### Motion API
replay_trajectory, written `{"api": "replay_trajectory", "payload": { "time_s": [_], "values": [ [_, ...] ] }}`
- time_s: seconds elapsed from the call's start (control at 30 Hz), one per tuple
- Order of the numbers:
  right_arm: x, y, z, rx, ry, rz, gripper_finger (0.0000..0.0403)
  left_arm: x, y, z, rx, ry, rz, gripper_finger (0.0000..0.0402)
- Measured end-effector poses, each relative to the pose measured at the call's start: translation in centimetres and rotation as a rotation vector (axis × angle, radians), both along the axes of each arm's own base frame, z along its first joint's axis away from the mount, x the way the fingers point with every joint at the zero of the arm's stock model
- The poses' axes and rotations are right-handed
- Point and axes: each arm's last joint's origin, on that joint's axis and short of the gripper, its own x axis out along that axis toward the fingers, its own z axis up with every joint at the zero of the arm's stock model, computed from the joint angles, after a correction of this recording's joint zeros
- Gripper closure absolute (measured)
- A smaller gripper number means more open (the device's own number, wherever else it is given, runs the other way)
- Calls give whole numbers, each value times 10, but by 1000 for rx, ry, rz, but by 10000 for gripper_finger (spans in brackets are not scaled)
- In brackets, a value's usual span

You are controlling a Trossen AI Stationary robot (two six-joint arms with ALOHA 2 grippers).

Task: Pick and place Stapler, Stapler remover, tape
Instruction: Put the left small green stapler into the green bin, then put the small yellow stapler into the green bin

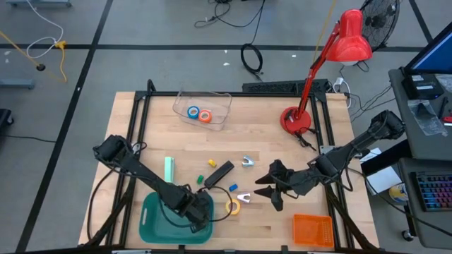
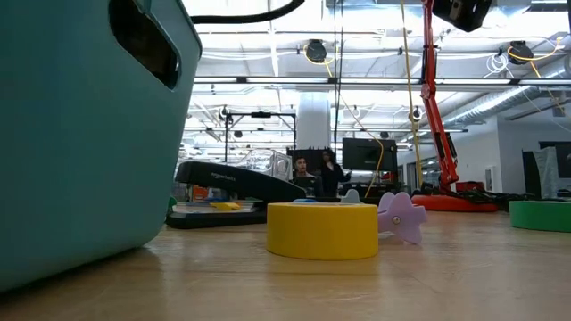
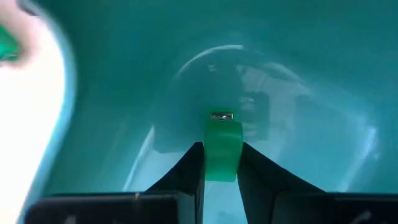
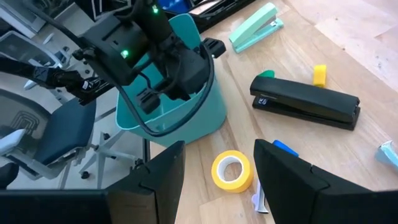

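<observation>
- The left gripper [image 1: 200,217] is down inside the teal bin [image 1: 152,224] at the near-left part of the table [image 1: 268,152], its two fingers pinched on a small green piece [image 3: 222,149] with a metal bit at its tip; I cannot make out what kind of object it is
- The right gripper [image 4: 214,168] hangs above the table right of centre, fingers spread wide with nothing between them
- The yellow tape roll [image 4: 232,170] lies flat on the wood just beside the teal bin, below the right gripper's open fingers
- The black stapler [image 1: 219,173] lies at an angle near the table's middle, its near end close to the teal bin's far-right corner
- The mint green stapler [image 1: 169,169] lies to the left of the black one, near the bin's far side
- Two staple removers are on the table: a blue one [image 1: 248,161] right of the black stapler and a lilac one [image 1: 244,199] right next to the yellow roll
- The blue tape roll [image 1: 193,111] and orange tape roll [image 1: 205,116] sit side by side in the clear bin [image 1: 221,99] at the far edge
- An orange bin [image 1: 313,230] sits at the near-right corner, and a red desk lamp [image 1: 295,120] stands at the far right
</observation>
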Motion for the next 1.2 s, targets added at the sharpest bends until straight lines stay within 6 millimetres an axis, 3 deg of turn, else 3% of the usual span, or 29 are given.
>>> {"api": "replay_trajectory", "payload": {
  "time_s": [0.43, 0.53, 0.73, 0.8, 0.9, 1.07, 1.2],
  "values": [
    [0, 0, 0, -1, 0, 0, 218, 0, 3, 7, -21, -7, 53, 241],
    [0, 0, 0, 0, 0, 1, 218, -4, 6, 27, -30, -49, 75, 241],
    [0, 0, 0, 0, 1, 2, 218, -20, 21, 89, 14, -204, 146, 262],
    [0, 0, 0, -1, 1, 3, 218, -28, 31, 103, 67, -239, 173, 271],
    [0, 0, 0, -2, 0, 3, 218, -33, 52, 109, 161, -196, 220, 284],
    [0, 0, 0, -3, 0, 3, 218, -21, 98, 92, 167, -30, 345, 293],
    [0, 0, 0, -1, -1, 1, 218, 2, 136, 74, 129, -44, 440, 293]
  ]
}}
